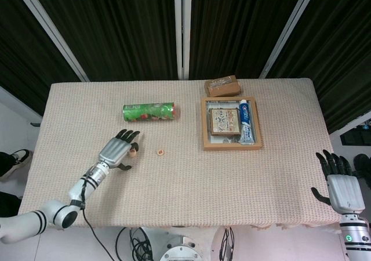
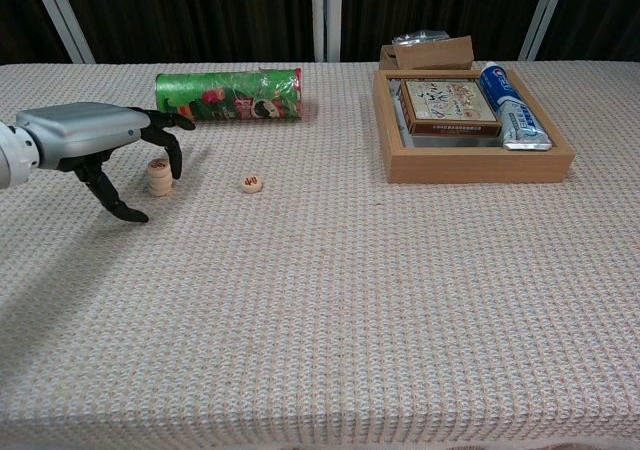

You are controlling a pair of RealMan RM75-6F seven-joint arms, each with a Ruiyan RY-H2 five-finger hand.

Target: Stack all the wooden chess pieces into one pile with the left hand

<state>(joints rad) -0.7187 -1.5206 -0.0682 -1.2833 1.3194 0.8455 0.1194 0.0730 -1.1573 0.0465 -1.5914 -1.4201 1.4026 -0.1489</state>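
Left hand [image 2: 95, 140] hovering near the desk's [image 2: 330, 300] left edge, fingers spread and curled loosely, gripping nothing. Small stack of wooden chess pieces [image 2: 159, 177] right beside its fingertips, contact hard to judge. One loose chess piece [image 2: 252, 183] a bit further toward the middle. Green chip can [image 2: 228, 95] lying behind them. Wooden tray [image 2: 480, 162] with toothpaste [image 2: 508, 105] and box near the far right. Right hand [image 1: 342, 185] off the right front corner, fingers spread, empty.

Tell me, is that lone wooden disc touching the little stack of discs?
Apart. The chest view shows bare tablecloth between the lone disc and the stack; the head view agrees.
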